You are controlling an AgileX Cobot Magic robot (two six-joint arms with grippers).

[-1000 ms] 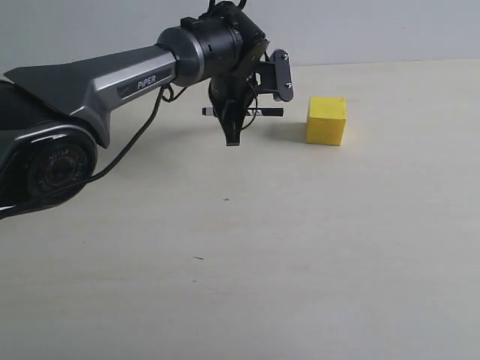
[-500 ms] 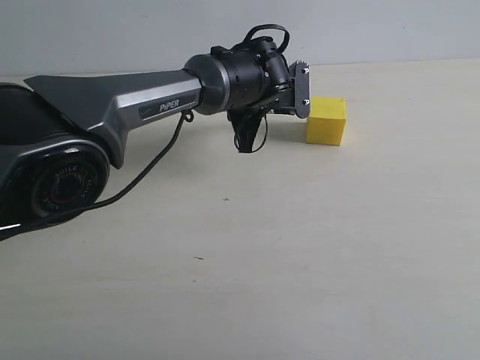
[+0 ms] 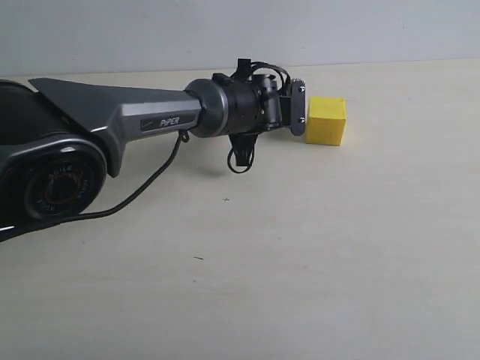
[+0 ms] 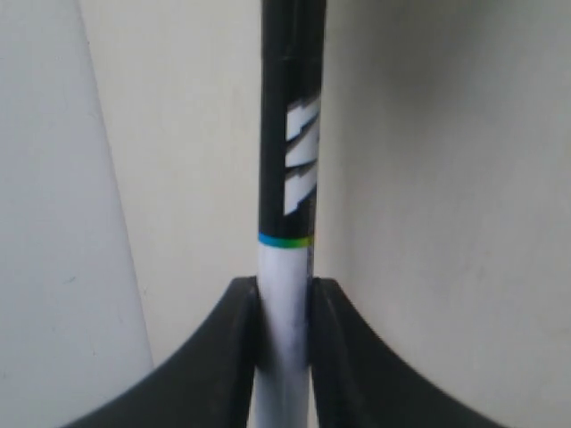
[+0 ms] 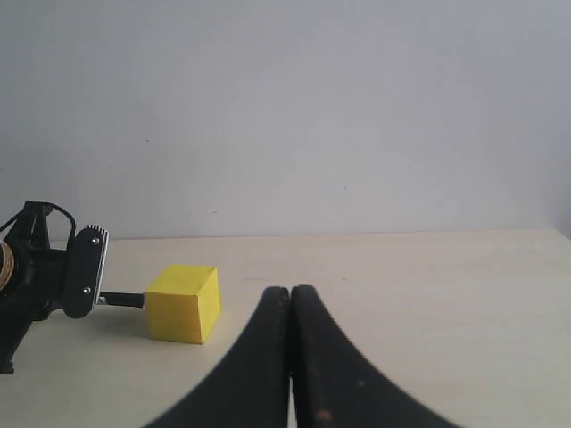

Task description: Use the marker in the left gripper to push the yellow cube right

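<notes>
One cube: yellow, on the table, upper right of centre in the exterior view, close to the wall.
Marker: black cap with a white mark, white barrel. It points at the cube's left face with its tip right at it; contact cannot be told.
Left gripper: jaws clamped on the marker's white barrel, just left of the cube.
Arm: grey, lettered "PiPER", reaching in from the left edge of the exterior view.
Right gripper: jaws pressed together.
</notes>
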